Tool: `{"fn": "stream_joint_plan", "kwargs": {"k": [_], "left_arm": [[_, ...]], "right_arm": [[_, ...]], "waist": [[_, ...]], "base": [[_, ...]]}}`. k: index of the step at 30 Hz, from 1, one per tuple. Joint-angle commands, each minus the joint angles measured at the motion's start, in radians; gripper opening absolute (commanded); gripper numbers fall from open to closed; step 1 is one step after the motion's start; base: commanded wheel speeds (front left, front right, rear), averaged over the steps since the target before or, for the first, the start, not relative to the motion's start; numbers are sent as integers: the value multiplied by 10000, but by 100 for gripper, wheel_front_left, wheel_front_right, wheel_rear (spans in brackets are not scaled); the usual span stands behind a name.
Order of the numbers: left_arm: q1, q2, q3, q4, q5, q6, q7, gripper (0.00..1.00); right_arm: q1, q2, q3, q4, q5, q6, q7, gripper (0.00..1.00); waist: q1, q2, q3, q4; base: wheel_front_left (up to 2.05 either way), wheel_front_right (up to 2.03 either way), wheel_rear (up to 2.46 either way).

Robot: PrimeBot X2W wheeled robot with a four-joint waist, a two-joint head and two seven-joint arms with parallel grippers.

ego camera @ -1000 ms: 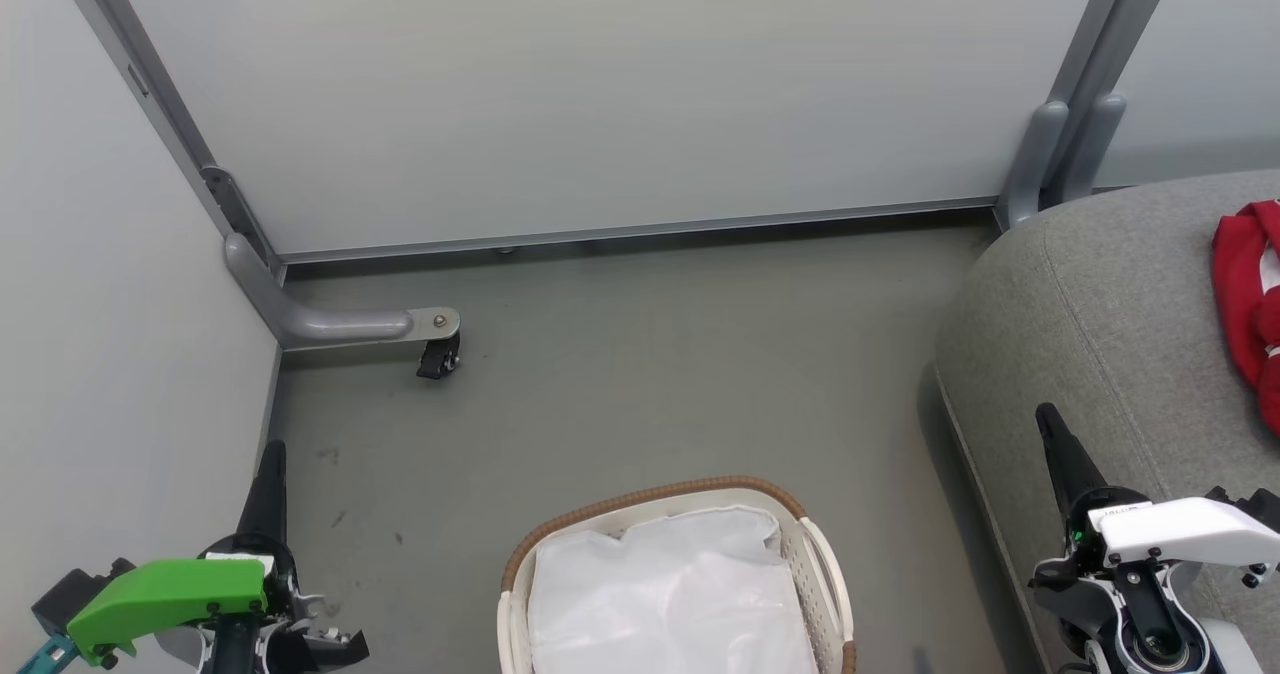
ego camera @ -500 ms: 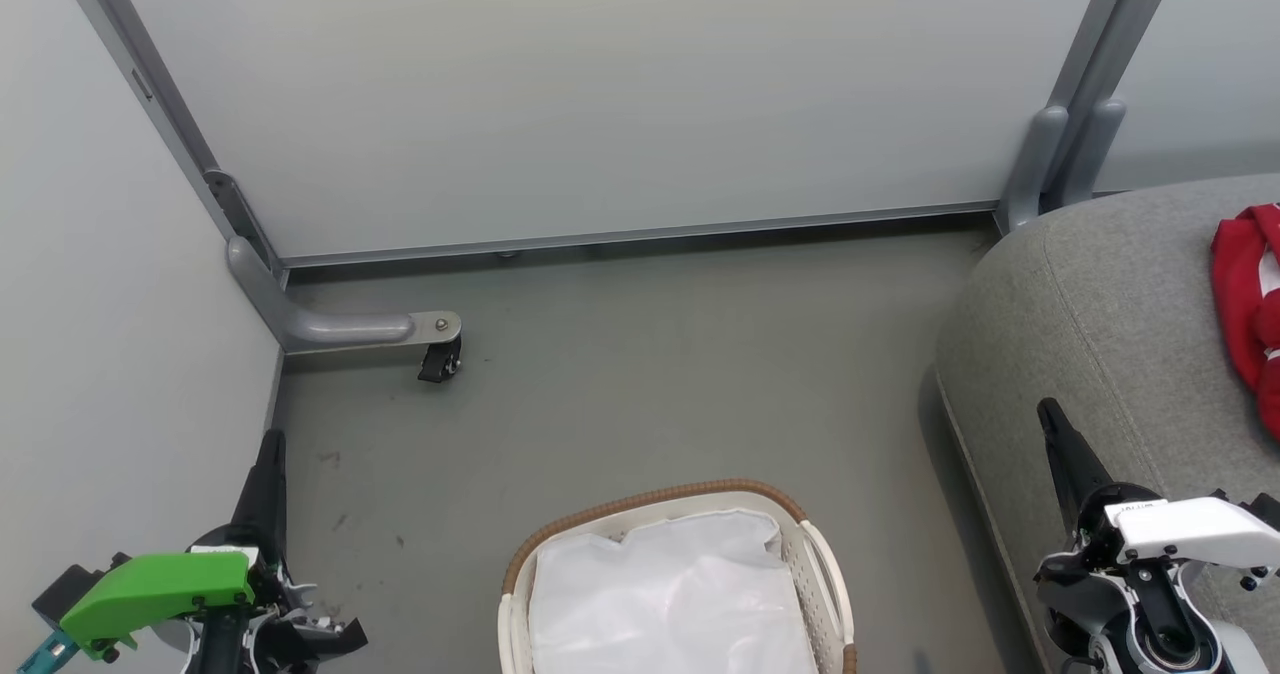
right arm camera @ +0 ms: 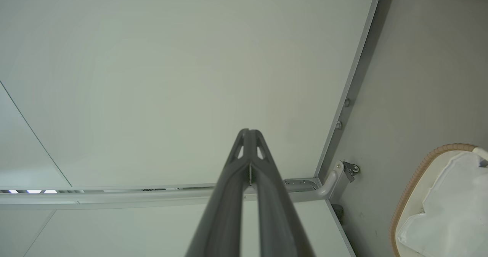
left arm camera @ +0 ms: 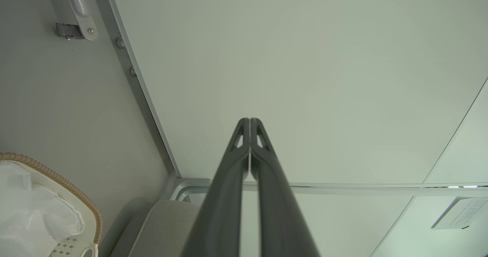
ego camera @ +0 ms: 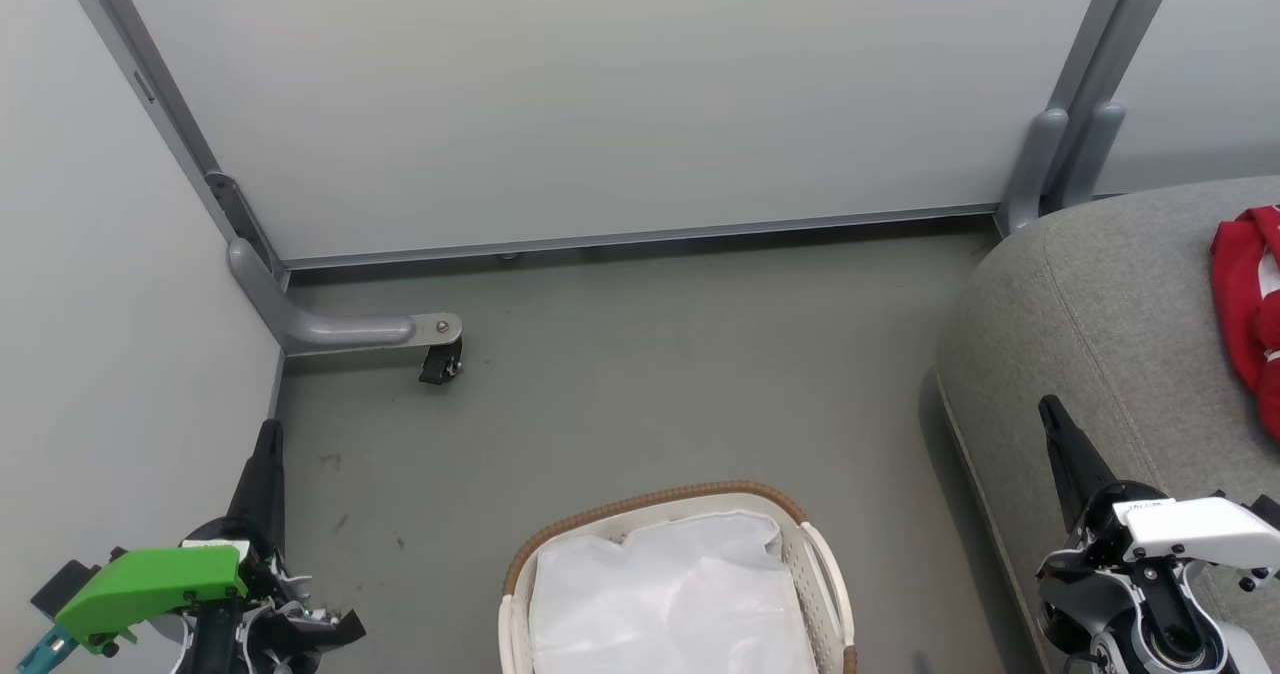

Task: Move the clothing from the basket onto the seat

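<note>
Head view: the red clothing (ego camera: 1240, 294) lies on the seat (ego camera: 1080, 294), near its right edge. The basket (ego camera: 650, 499) stands on the floor (ego camera: 650, 374) beside the seat, and its white liner (ego camera: 665, 594) shows inside. The left gripper (ego camera: 268, 434) and right gripper (ego camera: 1048, 410) are pinched tight and hold nothing.

Left wrist view: the fingers press together, with the basket at the lower left.

Right wrist view: the fingers press together, with the basket at the lower right.

clothing (ego camera: 1240, 294): red, crumpled on grey seat (ego camera: 1090, 314) | basket (ego camera: 650, 499): white liner (ego camera: 670, 594) inside
</note>
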Motion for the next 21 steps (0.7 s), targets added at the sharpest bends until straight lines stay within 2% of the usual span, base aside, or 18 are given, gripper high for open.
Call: {"fn": "stream_joint_plan", "kwargs": {"k": [1, 21], "left_arm": [[-96, 66, 23, -14, -34, -35, 41, 0], [-95, 66, 18, -14, -40, -36, 35, 0]], "right_arm": [[106, -59, -18, -39, 33, -3, 16, 0], [106, -59, -17, -38, 34, -3, 15, 0]], "waist": [[0, 0, 0, 0], [0, 0, 0, 0]], "base": [[0, 0, 0], [0, 0, 0]]}}
